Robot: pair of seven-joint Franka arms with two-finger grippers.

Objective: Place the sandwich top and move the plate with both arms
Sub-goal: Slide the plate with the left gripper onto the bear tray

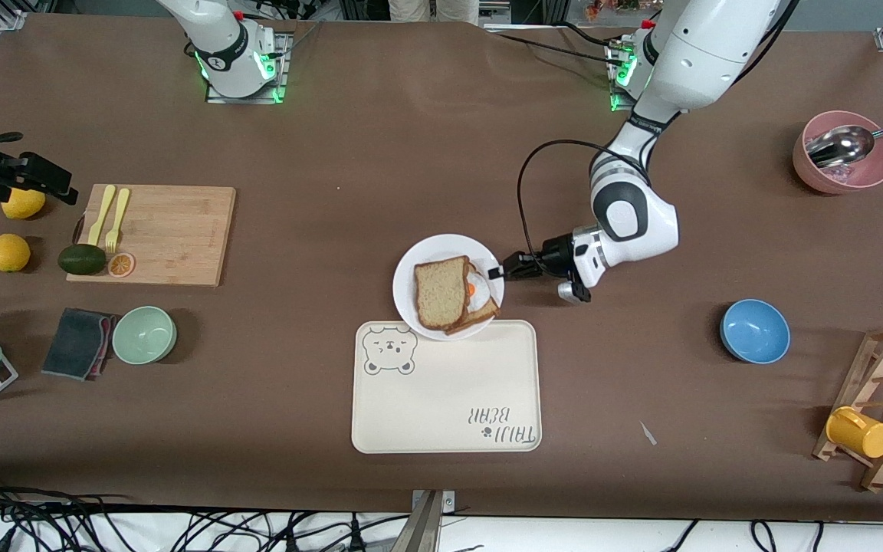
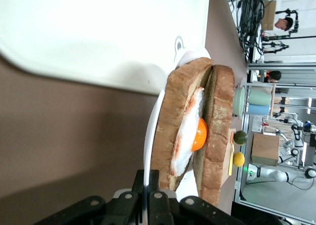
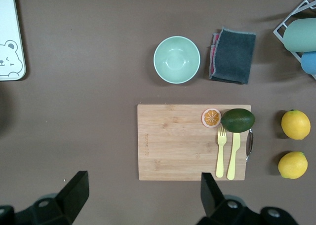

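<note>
Plate (image 1: 411,264) rim in left claw (image 1: 497,271)

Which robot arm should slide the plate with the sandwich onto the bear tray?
Probably the left. The left gripper is already shut on the rim of the plate, right next to the tray. The right gripper hangs open over the cutting board, away from the plate.

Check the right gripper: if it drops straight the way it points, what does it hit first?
The right gripper is open and points down, probably over the wooden cutting board. It would likely meet the board's bare end, away from the forks; depth is unclear.
</note>
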